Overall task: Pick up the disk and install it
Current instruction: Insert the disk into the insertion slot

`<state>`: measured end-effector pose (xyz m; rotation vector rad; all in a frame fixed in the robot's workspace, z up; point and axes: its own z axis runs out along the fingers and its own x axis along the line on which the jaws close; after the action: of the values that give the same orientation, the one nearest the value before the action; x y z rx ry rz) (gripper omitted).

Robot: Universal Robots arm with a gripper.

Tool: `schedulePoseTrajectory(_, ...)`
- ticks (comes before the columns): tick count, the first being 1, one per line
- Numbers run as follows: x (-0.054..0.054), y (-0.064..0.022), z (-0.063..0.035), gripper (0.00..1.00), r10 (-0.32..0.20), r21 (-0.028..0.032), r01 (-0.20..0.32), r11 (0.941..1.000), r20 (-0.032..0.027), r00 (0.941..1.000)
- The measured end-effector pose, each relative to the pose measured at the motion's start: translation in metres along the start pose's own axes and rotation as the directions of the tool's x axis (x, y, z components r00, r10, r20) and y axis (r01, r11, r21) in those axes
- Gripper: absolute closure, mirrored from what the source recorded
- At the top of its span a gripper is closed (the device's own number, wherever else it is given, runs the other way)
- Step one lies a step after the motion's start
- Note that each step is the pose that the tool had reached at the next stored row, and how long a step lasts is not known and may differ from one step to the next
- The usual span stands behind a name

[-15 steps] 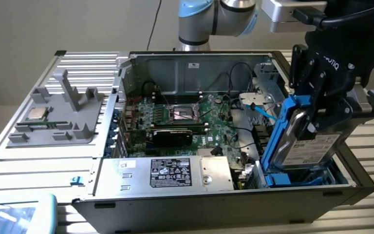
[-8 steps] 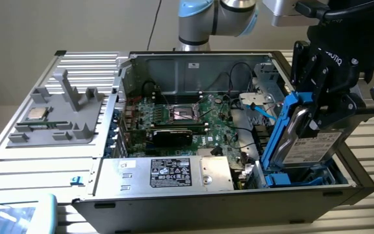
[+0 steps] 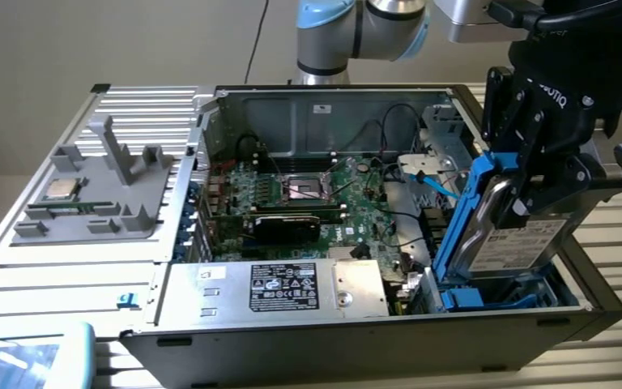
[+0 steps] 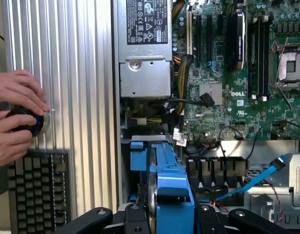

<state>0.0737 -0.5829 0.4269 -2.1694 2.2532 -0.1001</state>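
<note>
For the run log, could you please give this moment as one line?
end effector: shut on disk | disk: on edge at blue drive bay | case: open

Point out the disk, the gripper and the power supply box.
the disk [image 3: 511, 247]: exterior view, white label.
the gripper [image 3: 554, 193]: exterior view, between its fingertips.
the power supply box [image 3: 284, 285]: exterior view, black label.

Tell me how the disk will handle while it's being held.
Likely rigid: the disk stands on edge in the hand without sagging. Probably heavy for its size, given the metal body. The blue carrier frame looks plastic, so it may flex if it catches the bay.
</note>
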Motion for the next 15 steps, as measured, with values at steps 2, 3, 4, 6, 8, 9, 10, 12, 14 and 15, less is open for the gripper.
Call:
schedulePoseTrajectory(2, 0.0000, 0.0001, 0.0000, 0.63, 0.000, -0.0027, 0.000, 1.0000, -0.0004, 1.0000)
schedulePoseTrajectory(3, 0.0000, 0.0001, 0.0000, 0.63, 0.000, -0.0043, 0.000, 1.0000, -0.0005, 1.0000)
schedulePoseTrajectory(4, 0.0000, 0.0000, 0.0001, 0.63, 0.000, -0.0055, 0.000, 1.0000, -0.0005, 1.0000)
schedulePoseTrajectory(6, 0.0000, -0.0003, 0.0003, 0.63, 0.000, -0.0076, 0.000, 1.0000, -0.0003, 1.0000)
schedulePoseTrajectory(8, -0.0001, -0.0007, 0.0005, 0.63, 0.000, -0.0077, 0.000, 1.0000, -0.0004, 1.0000)
schedulePoseTrajectory(9, -0.0001, -0.0010, 0.0008, 0.63, 0.000, -0.0078, 0.000, 1.0000, -0.0002, 1.0000)
schedulePoseTrajectory(10, -0.0001, -0.0013, 0.0013, 0.63, 0.000, -0.0080, 0.000, 1.0000, -0.0003, 1.0000)
schedulePoseTrajectory(12, -0.0002, -0.0014, 0.0035, 0.63, 0.000, -0.0101, 0.000, 0.9999, -0.0005, 1.0000)
schedulePoseTrajectory(14, -0.0003, -0.0015, 0.0060, 0.63, 0.000, -0.0133, 0.000, 0.9999, -0.0007, 1.0000)
schedulePoseTrajectory(15, -0.0003, -0.0016, 0.0071, 0.63, 0.000, -0.0143, 0.000, 0.9999, -0.0007, 1.0000)
